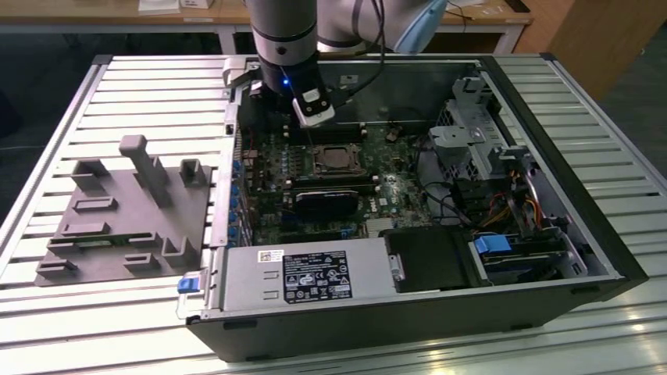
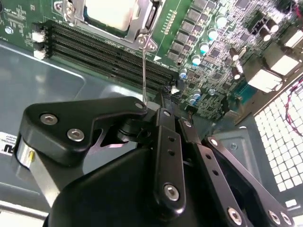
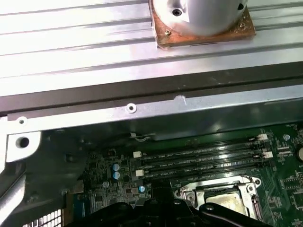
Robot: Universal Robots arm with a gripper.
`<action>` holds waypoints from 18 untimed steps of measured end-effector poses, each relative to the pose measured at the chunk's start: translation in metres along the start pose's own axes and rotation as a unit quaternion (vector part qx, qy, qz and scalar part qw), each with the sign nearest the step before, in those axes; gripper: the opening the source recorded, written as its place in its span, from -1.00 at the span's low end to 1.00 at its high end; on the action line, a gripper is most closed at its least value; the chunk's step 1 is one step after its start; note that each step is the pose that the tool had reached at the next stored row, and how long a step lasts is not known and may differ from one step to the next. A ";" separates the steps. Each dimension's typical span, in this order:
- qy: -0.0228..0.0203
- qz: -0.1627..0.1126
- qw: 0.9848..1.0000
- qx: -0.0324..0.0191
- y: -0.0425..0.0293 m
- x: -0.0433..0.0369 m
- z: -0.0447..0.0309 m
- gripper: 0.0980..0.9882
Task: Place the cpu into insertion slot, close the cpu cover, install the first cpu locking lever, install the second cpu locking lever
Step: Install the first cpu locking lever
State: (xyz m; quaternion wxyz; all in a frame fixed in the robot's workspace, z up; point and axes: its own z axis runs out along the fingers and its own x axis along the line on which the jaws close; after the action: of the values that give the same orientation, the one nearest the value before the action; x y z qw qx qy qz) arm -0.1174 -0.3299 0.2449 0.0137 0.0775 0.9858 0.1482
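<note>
The cpu [image 2: 106, 10] lies in the insertion slot [image 1: 336, 158] on the green board, its silver top showing. The cpu cover [image 2: 142, 16] is down around the chip, and its frame [image 3: 246, 182] rims the chip [image 3: 227, 202] in the first wrist view. A thin wire locking lever [image 2: 144, 71] rises from the socket corner up to my gripper [image 2: 150, 106]. The black fingers [image 2: 163, 127] are shut on the lever's end. In the exterior view my gripper [image 1: 311, 121] hangs just behind the socket, inside the open computer case.
Long black memory slots [image 2: 104, 52] run beside the socket. A black block [image 1: 323, 199] sits in front of it, then the power supply [image 1: 302, 277]. A drive cage and cables [image 1: 490, 156] fill the exterior view's right. A grey fixture [image 1: 125, 211] lies on the slatted table.
</note>
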 end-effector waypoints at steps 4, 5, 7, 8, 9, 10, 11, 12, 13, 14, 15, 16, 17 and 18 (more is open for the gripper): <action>0.000 0.000 1.000 0.000 0.0003 -0.0019 0.0001 -0.99; 0.000 0.000 1.000 0.000 0.0005 -0.0033 0.0001 -0.99; 0.000 0.000 1.000 0.000 0.0011 -0.0076 0.0004 -0.99; 0.000 0.000 1.000 0.000 0.0015 -0.0099 0.0005 -0.99; 0.000 0.000 1.000 0.000 0.0018 -0.0125 0.0006 -0.99; 0.000 0.000 1.000 0.000 0.0023 -0.0154 0.0008 -0.99; 0.000 0.000 1.000 0.000 0.0028 -0.0190 0.0009 -0.99; 0.000 0.000 1.000 0.000 0.0034 -0.0227 0.0011 -0.99; 0.000 0.000 1.000 0.000 0.0040 -0.0267 0.0013 -0.99; 0.000 0.000 1.000 0.000 0.0046 -0.0309 0.0015 -0.99; 0.000 0.000 1.000 0.000 0.0052 -0.0348 0.0017 -0.99; 0.000 0.000 1.000 0.000 0.0058 -0.0387 0.0019 -0.99; 0.001 0.000 1.000 0.000 0.0064 -0.0427 0.0021 -0.99; 0.001 0.000 1.000 0.000 0.0069 -0.0460 0.0023 -0.99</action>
State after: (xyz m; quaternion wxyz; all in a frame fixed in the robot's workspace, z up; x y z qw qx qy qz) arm -0.0709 -0.3299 0.2449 0.0132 0.0775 0.9858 0.1484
